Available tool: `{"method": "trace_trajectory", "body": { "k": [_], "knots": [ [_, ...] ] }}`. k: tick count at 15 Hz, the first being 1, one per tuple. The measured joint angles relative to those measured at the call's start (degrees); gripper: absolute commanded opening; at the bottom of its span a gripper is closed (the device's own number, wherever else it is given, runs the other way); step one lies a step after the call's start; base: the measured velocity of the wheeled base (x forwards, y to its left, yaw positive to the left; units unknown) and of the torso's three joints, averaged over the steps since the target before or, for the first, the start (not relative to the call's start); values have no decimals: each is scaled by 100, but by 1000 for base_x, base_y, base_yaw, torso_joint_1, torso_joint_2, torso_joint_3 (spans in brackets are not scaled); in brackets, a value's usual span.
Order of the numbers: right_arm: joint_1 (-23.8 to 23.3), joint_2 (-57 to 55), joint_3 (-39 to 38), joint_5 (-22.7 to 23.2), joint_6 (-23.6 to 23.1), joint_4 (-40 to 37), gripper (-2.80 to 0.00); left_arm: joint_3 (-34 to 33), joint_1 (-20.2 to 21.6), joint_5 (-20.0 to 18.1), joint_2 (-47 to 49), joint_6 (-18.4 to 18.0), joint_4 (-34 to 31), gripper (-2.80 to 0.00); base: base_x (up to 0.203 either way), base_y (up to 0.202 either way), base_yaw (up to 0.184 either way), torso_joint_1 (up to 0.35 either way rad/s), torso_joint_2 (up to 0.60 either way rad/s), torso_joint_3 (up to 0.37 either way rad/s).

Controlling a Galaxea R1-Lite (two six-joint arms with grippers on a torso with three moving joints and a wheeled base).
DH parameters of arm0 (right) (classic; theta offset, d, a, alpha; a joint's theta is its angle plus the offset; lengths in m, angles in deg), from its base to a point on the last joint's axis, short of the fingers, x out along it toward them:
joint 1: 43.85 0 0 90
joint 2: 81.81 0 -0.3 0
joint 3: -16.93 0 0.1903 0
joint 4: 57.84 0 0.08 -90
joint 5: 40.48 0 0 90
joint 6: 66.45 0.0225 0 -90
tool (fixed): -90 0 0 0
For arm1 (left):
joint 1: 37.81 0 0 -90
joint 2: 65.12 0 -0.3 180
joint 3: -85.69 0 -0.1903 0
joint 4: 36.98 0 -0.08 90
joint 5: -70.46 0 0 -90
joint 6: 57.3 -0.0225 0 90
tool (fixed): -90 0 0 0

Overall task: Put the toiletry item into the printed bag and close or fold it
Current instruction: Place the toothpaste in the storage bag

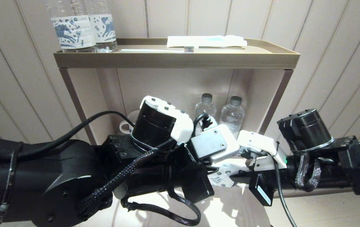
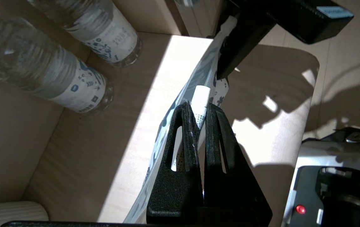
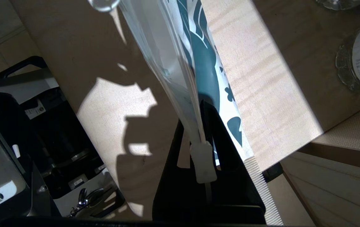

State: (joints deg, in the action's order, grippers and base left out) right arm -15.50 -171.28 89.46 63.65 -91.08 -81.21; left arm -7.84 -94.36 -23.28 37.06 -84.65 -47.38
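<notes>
The printed bag (image 1: 222, 179) hangs edge-up between my two grippers, low over the wooden shelf board (image 2: 104, 142). It is white with dark blue leaf and flower print (image 3: 198, 56). My left gripper (image 2: 197, 105) is shut on one end of the printed bag (image 2: 164, 124), with a white strip showing between its tips. My right gripper (image 3: 194, 113) is shut on the other end, and a small white zip tab (image 3: 202, 162) lies between its fingers. No toiletry item shows inside the bag. A white packet with a light-blue stripe (image 1: 206, 41) lies on the upper tray.
The bronze upper tray (image 1: 176, 60) also carries two labelled water bottles (image 1: 82, 28) and a thin comb-like stick (image 1: 154, 49). Two small bottles (image 1: 231, 113) stand at the back of the lower shelf beside a white mug (image 1: 126, 126). The shelf's frame legs (image 1: 274, 101) flank the opening.
</notes>
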Motion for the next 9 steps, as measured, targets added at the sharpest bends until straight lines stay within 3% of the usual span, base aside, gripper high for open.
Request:
{"method": "trace_trajectory", "body": {
  "k": [9],
  "knots": [
    [0,-17,11,80,0,0,-280,65,11,-2,178,-43,-22,-280,0,0,0,0,0,0]
  ]
}}
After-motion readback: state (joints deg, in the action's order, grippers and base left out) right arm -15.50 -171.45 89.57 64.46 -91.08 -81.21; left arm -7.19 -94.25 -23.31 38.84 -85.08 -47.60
